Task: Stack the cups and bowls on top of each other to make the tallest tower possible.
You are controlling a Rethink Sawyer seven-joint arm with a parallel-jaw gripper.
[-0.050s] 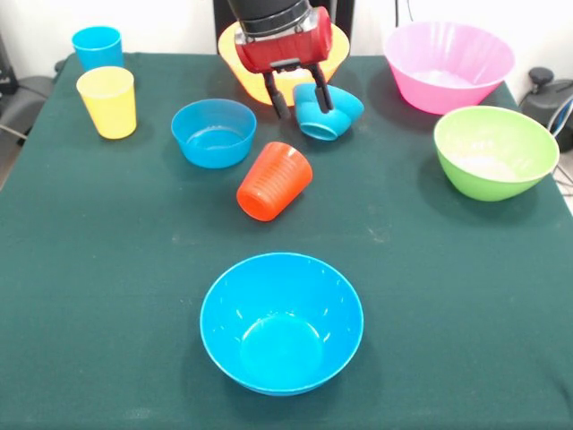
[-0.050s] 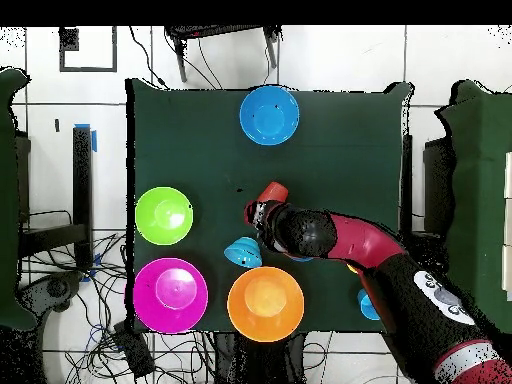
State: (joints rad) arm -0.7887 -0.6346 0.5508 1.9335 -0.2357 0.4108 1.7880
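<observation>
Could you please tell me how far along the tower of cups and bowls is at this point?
Nothing is stacked yet. Every bowl sits apart on the table, and the orange-red ribbed cup lies on its side. In hand: the gripper has its jaws open around the rim of the tipped small blue bowl. Left: all of the stacking, including the yellow cup and sky blue cup.
</observation>
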